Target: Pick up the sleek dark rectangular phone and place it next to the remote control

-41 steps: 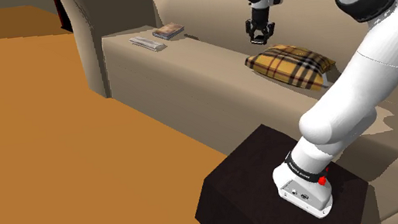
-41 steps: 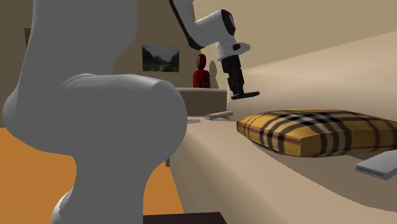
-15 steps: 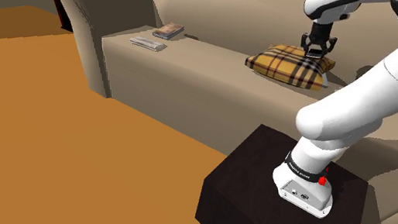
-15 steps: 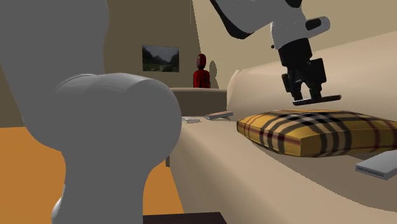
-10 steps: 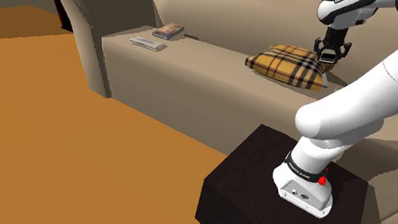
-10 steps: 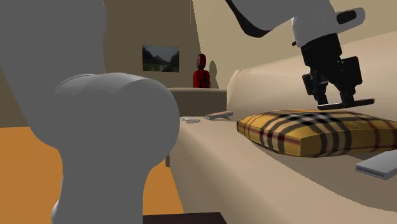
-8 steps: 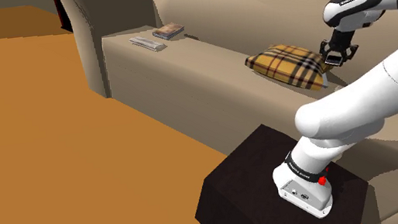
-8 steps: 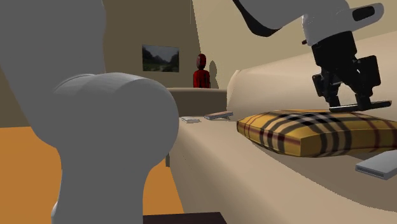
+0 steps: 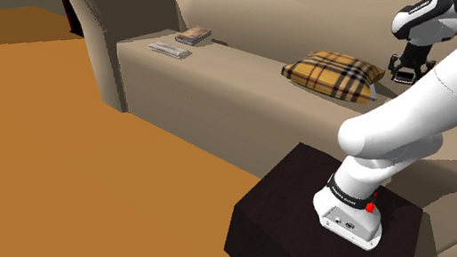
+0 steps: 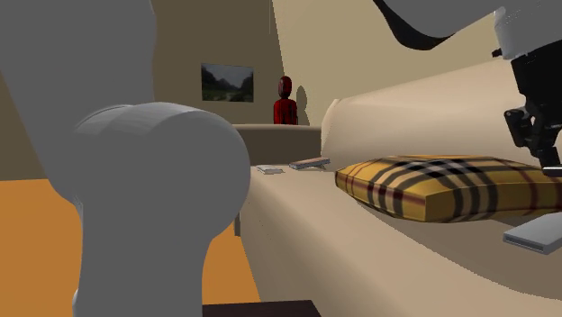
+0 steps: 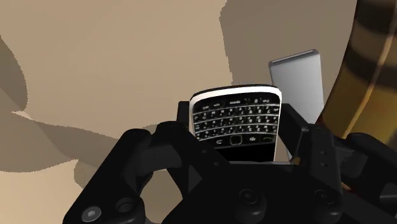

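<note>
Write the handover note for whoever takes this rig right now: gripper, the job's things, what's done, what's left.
Gripper: shut on the black rectangular keypad phone, carried in the air over the beige sofa seat.
Remote: apparently the flat grey rectangular slab lying on the seat beside the yellow plaid cushion, just beyond the phone along the gripper.
Done: pick-up.
Left: lower the phone beside the slab, open, back away.

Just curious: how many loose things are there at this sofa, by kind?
Black keypad phone: 1
Tan plaid cushion: 1
Flat grey slabs: 2
Small brown flat thing: 1
Total: 5
</note>
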Motion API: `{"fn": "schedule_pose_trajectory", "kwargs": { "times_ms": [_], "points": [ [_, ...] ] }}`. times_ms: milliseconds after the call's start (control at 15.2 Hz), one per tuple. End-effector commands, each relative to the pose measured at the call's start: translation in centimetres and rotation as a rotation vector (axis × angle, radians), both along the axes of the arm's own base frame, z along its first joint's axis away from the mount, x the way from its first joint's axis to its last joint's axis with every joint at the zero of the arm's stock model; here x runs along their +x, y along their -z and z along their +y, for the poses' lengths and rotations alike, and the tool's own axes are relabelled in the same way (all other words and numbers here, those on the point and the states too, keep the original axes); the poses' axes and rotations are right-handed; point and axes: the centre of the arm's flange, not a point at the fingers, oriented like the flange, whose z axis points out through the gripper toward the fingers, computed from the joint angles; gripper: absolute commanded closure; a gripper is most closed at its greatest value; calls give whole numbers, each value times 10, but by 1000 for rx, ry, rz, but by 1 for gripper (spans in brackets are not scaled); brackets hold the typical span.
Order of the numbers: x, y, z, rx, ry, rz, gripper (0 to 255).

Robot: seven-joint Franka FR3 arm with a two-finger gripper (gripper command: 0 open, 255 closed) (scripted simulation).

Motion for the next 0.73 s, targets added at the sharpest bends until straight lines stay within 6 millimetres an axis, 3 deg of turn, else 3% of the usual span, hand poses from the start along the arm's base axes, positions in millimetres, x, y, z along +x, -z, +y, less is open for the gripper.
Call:
{"fn": "schedule_pose_trajectory", "kwargs": {
  "times_ms": [0,660],
  "points": [
    [-6,10,-2,0,-1,0,255],
    [-6,62,-2,0,-1,0,255]
  ]
}}
